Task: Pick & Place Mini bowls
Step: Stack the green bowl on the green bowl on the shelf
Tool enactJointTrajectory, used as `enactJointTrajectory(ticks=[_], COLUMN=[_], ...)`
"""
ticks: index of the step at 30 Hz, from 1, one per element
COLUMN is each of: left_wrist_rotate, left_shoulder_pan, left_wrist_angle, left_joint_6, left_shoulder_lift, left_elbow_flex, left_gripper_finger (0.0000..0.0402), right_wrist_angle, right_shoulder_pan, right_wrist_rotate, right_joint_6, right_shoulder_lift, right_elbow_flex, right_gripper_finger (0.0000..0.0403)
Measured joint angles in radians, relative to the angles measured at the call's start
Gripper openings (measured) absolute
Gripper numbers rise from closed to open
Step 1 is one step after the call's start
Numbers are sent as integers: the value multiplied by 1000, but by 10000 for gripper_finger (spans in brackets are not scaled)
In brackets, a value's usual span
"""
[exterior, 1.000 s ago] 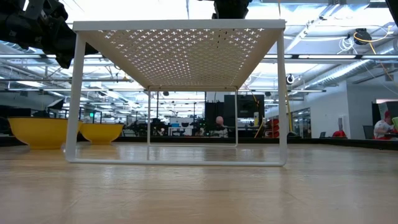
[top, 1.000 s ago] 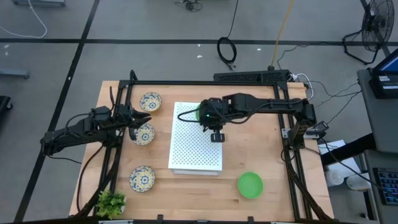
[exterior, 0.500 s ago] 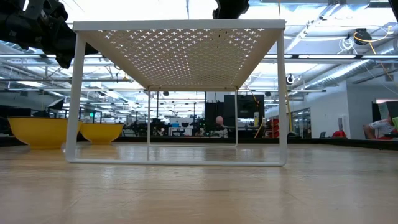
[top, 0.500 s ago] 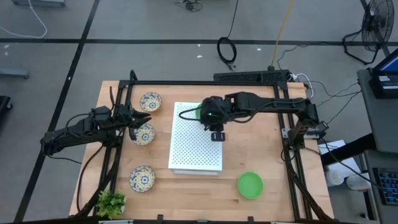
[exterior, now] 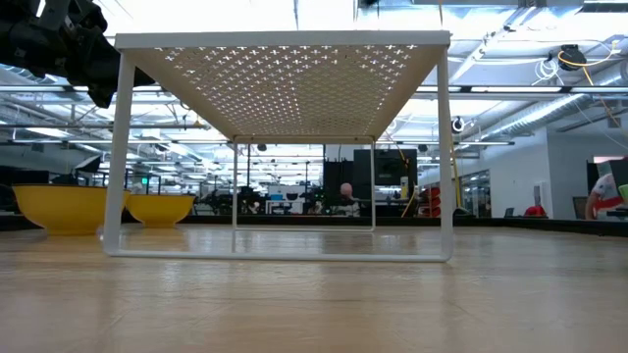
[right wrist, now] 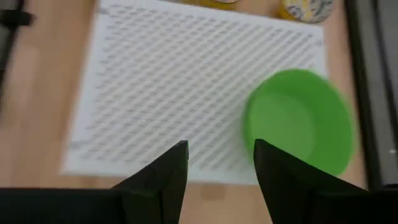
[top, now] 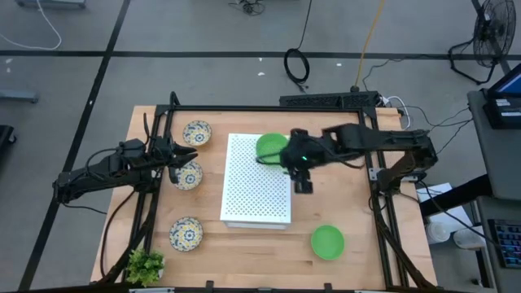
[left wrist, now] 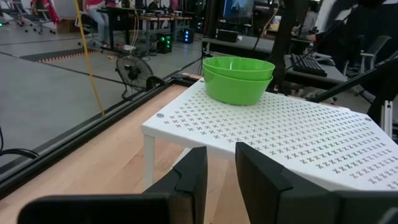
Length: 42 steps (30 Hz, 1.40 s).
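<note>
Two green mini bowls [left wrist: 239,78] sit nested at the far corner of the white perforated stand [top: 256,181]; a third green bowl [top: 327,242] lies near the desk's front right edge, and three patterned bowls [top: 186,175] line the left side. Right gripper [right wrist: 219,163] jaws released, empty, above the stand's right edge. Left gripper [left wrist: 219,168] jaws slightly parted, holding nothing, over the middle patterned bowl. The bowls look light, rigid, glossy and likely slippery; pinch the rim wall.

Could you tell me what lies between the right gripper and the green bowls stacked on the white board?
Only bare perforated board. In the right wrist view, the open right gripper looks across it to the green bowls; the high view agrees.
</note>
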<state>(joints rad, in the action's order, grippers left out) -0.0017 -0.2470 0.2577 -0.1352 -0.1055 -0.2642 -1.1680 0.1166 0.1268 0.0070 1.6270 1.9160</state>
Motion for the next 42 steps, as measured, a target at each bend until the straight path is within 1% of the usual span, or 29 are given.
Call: enactJointTrajectory(ticks=[9,15,19,26,30,36,42], left_wrist_rotate=[0,0,0,0,0,0,0], left_shoulder_pan=[0,0,0,0,0,0,0], left_wrist_angle=[0,0,0,0,0,0,0], left_joint_6=[0,0,0,0,0,0,0], left_shoulder_lift=[0,0,0,0,0,0,0], left_elbow_flex=[0,0,0,0,0,0,0], left_gripper_finger=[88,88,88,88,88,88,88], right_wrist_angle=[-170,-176,-169,-127,-65,67,167], right_shoulder_pan=[230,363,421,444,444,443,444], right_wrist_rotate=[2,1,-1,-3,-55,-136,-153], right_joint_6=[271,425,505,600,630,637,614], right_shoulder_lift=[-22,-24,-30,-28,-28,-28,-28], right_elbow_flex=[-6,-163,-293,-507,-594,-678,-749], right_gripper_finger=[169,169,169,169,169,169,169])
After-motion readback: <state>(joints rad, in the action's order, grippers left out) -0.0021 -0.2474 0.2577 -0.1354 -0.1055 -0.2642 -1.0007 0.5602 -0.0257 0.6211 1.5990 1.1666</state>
